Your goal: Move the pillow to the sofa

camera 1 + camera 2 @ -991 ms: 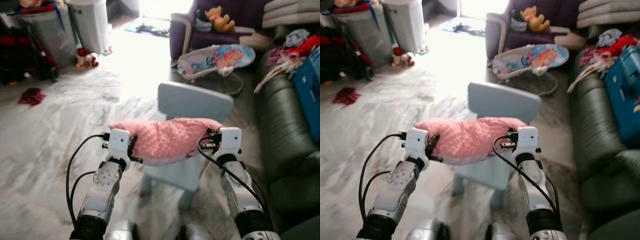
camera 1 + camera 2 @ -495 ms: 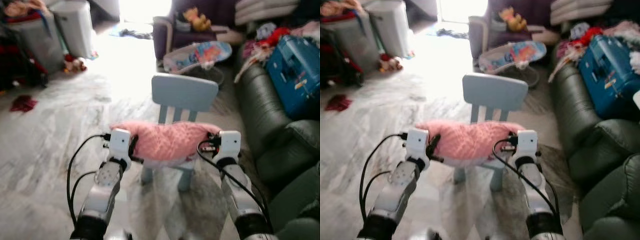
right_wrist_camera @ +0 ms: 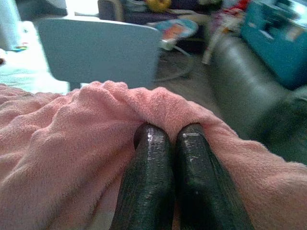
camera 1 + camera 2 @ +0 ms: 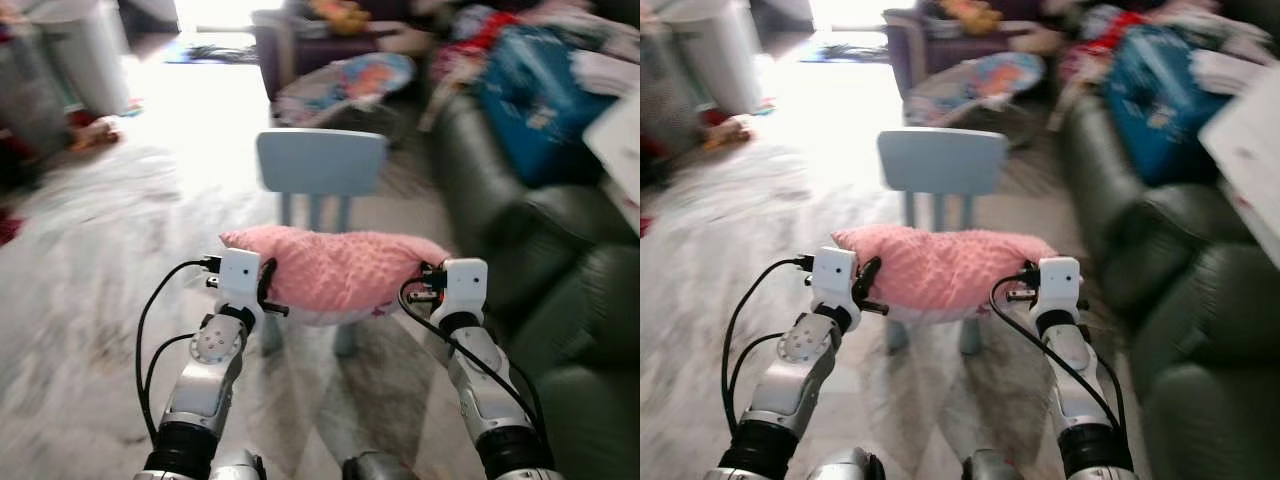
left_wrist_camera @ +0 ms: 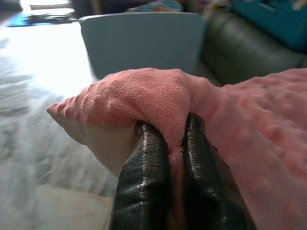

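I hold a pink fuzzy pillow [image 4: 335, 268] stretched between both arms at chest height, in front of a small light-blue chair [image 4: 320, 165]. My left gripper [image 5: 175, 132] is shut on the pillow's left corner, the fabric pinched between its black fingers [image 5: 144, 177]. My right gripper [image 3: 168, 136] is shut on the pillow's right corner. The dark green leather sofa [image 4: 540, 260] runs along my right side, its near cushions close beside my right arm.
On the sofa's far end lie a blue case [image 4: 530, 95] and heaped clothes. A baby bouncer [image 4: 345, 85] and a purple armchair [image 4: 300, 40] stand beyond the chair. White bins [image 4: 85, 50] stand at the far left. The marble floor [image 4: 100, 250] stretches to my left.
The camera has swung right and the picture is blurred: chair and bins slid left, more of the sofa came into view. The pillow stays gripped between both grippers.
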Robot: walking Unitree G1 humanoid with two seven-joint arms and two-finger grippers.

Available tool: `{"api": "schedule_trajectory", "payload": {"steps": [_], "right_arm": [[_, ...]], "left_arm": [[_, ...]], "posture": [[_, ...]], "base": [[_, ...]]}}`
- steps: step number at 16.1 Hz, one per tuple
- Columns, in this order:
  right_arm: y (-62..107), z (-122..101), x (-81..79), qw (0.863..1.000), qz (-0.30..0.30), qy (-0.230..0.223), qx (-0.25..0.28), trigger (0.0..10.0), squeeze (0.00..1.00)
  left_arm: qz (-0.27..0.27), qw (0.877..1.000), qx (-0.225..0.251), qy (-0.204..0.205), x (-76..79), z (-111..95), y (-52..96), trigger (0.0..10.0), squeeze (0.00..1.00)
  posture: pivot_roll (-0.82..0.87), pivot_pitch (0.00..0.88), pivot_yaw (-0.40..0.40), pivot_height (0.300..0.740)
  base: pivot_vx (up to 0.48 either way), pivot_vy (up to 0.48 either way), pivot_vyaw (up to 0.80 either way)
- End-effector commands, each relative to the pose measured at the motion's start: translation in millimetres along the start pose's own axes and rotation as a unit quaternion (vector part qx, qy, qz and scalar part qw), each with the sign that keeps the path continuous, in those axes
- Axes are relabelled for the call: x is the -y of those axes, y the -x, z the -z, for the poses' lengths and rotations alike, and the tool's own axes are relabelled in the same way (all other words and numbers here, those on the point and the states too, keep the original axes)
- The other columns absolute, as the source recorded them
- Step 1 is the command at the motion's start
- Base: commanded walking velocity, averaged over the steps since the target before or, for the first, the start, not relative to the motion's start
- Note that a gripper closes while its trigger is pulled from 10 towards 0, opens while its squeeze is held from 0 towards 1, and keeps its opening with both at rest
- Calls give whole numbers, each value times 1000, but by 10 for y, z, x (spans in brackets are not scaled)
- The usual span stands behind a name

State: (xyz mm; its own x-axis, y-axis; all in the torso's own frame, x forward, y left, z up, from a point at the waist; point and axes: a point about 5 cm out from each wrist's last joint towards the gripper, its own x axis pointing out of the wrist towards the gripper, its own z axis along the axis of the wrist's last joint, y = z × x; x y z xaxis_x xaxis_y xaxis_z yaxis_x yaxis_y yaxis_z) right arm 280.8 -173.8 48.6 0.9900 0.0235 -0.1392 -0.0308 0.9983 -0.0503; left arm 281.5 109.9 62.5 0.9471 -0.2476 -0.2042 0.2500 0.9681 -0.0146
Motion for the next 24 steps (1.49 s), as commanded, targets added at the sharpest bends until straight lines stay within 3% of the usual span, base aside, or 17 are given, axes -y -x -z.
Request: {"api": "schedule_trajectory", "payload": {"steps": [1, 5, 11, 13, 24], "right_arm": [[-8, -74, -11, 1000, -2, 1, 14, 10000, 0], [18, -35, 62, 1000, 9, 4, 6, 10000, 0], [-5, -74, 14, 1000, -4, -6, 14, 10000, 0], [-14, -93, 3, 1000, -3, -5, 18, 10000, 0], [-31, -108, 41, 1000, 4, -7, 18, 10000, 0]], "left_arm": [[3, 1000, -4, 1, 17, 16, 5, 10000, 0], [-9, 1000, -12, 17, 5, 49, -1, 10000, 0], [3, 1000, -3, 23, 77, -16, -54, 10000, 0], [12, 1000, 1, 26, 130, -35, -58, 10000, 0], [3, 1000, -1, 25, 77, -47, -91, 10000, 0]], "posture": [[-31, 0, 9, 740], [-37, 0, 4, 740], [-38, 0, 3, 740], [-41, 0, 6, 740], [-44, 0, 11, 740]], "base": [[0, 0, -800], [0, 0, -800], [0, 0, -800], [0, 0, 0], [0, 211, -243]]}}
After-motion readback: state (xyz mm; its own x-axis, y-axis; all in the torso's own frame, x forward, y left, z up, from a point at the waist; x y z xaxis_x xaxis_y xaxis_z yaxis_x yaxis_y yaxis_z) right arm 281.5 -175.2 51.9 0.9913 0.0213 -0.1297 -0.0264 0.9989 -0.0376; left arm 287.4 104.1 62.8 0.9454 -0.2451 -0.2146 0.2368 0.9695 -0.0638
